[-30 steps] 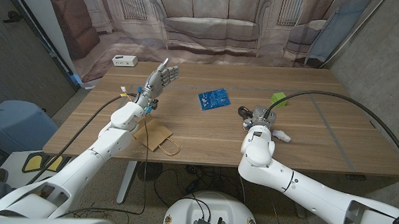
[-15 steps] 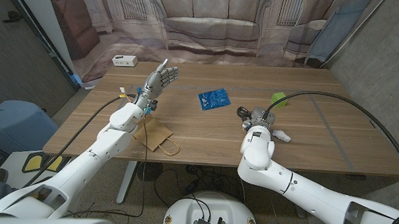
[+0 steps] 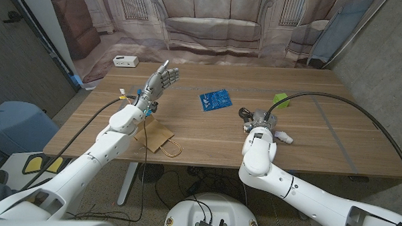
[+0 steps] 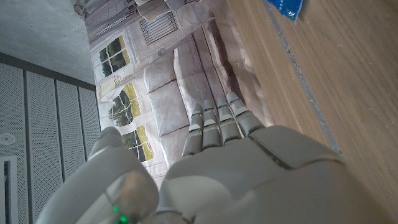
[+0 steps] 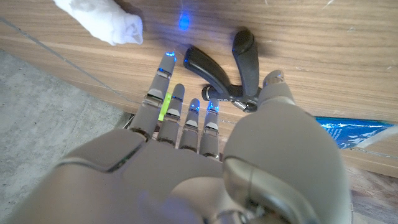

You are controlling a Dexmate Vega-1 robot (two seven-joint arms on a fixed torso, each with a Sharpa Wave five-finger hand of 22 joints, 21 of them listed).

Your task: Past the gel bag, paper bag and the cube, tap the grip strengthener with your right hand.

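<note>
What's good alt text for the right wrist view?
The right robot hand, fingers extended, reaches over a black grip strengthener lying on the wooden table. A crumpled white object lies nearby, with a blue gel bag at the edge.

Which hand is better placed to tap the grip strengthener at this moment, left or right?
Right. The right hand hovers at the grip strengthener, fingertips beside its black handles. The left hand is raised across the table, beyond the paper bag, fingers together, holding nothing.

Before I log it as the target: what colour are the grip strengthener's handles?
Black handles on the grip strengthener, clearest in the right wrist view.
</note>
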